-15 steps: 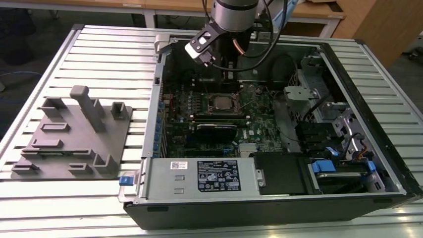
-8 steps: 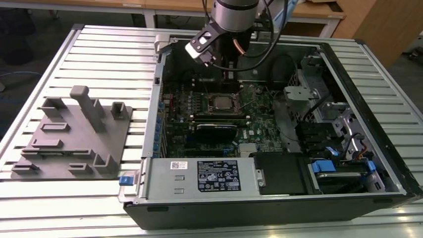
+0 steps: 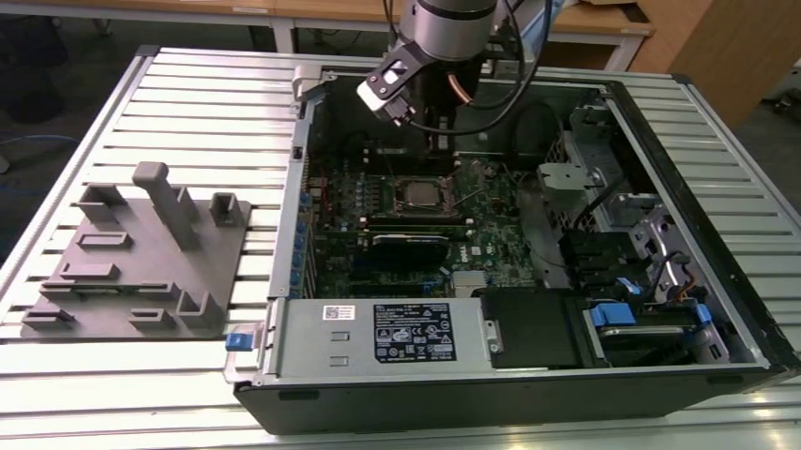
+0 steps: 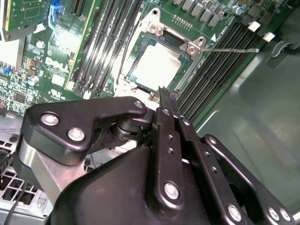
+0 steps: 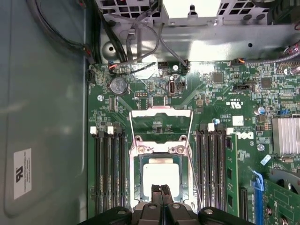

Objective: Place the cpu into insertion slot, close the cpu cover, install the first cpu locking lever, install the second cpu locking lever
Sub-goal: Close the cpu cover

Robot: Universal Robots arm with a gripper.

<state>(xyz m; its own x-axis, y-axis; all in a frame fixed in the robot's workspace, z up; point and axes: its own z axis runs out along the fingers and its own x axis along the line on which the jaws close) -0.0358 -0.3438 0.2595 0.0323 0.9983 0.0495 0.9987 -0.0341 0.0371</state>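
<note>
The cpu, a pale silver square, lies flat in the insertion slot on the green board. The cpu cover is swung open away from the slot, and green board shows through its cut-out. Thin wire locking levers stand released beside the slot. My gripper is shut with nothing between its fingers. Its tip hovers over the slot, above the cpu.
The arm reaches into the open computer case. Long black memory slots flank the socket on both sides. A power supply lies along the case's front. A grey fixture plate sits at the exterior view's left.
</note>
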